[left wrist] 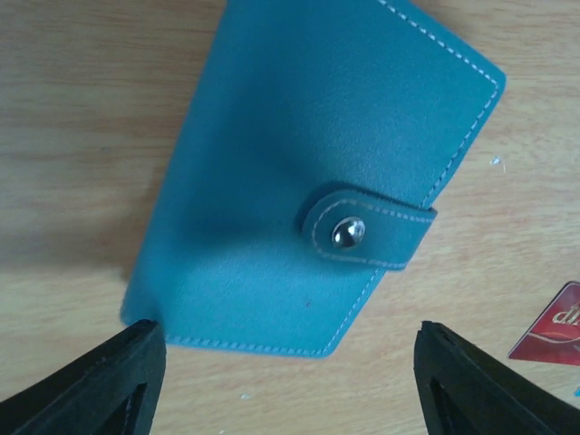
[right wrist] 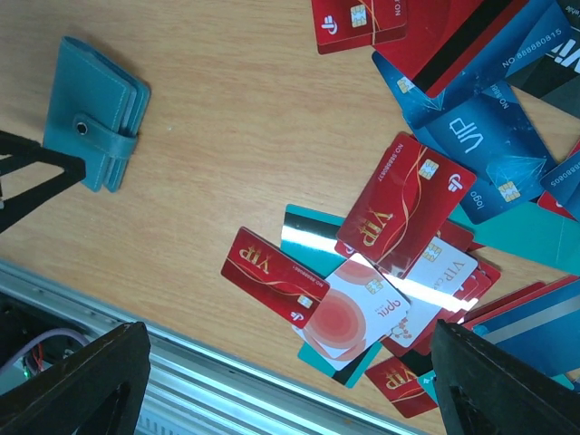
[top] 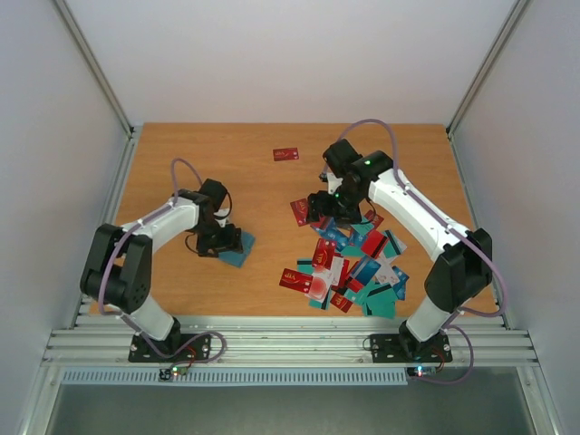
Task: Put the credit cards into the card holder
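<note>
- Top view: I see the left gripper sitting low over the card holder. The holder lies at 9 o'clock from the credit cards, well apart from them. I take this as the left arm's job: steady or open the holder.
- Top view: the right gripper hangs at the pile's 11 o'clock edge, probably to pick a card. A lone red card lies off at 12 o'clock on the table.
- Left wrist view: the holder is folded shut and its strap is fastened at the snap. My jaws are spread wide with nothing gripped, and the holder's near edge lies just ahead of the fingertips. I judge the snap must be undone before any card goes in.
- Right wrist view: these jaws also stand wide and empty above the overlapping cards, red, blue, teal and white. The holder shows at 10 o'clock, beside the left arm's dark finger.
</note>
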You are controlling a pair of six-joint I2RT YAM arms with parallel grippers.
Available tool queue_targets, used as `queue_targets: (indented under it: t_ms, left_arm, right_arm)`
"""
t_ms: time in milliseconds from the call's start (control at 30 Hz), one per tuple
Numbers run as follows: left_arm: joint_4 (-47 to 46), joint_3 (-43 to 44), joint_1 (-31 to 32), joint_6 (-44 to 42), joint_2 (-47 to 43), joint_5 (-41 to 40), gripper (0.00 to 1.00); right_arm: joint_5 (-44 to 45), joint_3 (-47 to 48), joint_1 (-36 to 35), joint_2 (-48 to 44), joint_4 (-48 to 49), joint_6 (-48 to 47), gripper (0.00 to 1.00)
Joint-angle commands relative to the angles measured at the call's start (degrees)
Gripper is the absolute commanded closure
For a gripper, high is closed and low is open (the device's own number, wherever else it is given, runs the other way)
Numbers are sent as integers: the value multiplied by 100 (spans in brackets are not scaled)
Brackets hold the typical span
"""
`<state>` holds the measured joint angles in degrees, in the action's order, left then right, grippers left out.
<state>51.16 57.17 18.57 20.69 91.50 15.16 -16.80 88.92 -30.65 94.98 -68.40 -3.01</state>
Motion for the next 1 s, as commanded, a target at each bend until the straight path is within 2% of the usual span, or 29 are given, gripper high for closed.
queue_targets:
  t_ms: [0,200,500,567,700,800,967]
  left_arm:
    - [-458,-109,-37,-111,312,549,25]
    - [-781,-522,55,423,334,801,33]
    - [-1185,-872,540,1423,-232,1121,35]
    - [-1039,-763,543,1439,-545,1023,35]
    - [-330,-213,478,1089,-877,330,31]
    - [-206,-77,203,838,-940,108,38]
    - [-571,-313,-376,588,-748,507,45]
  right_arm:
    - [-35,18,-1,77,-7,53,14]
    - [-43,11,-1,145,1,33,15]
    - [-171,125,0,293,-59,-22,15]
    - [-144,125,-2,278,-84,-26,15]
    - [-206,83,-2,273,-62,-25,15]
    - [-342,104,-13,354,-14,-64,16]
    - [-421,244,-47,486,-2,-55,17]
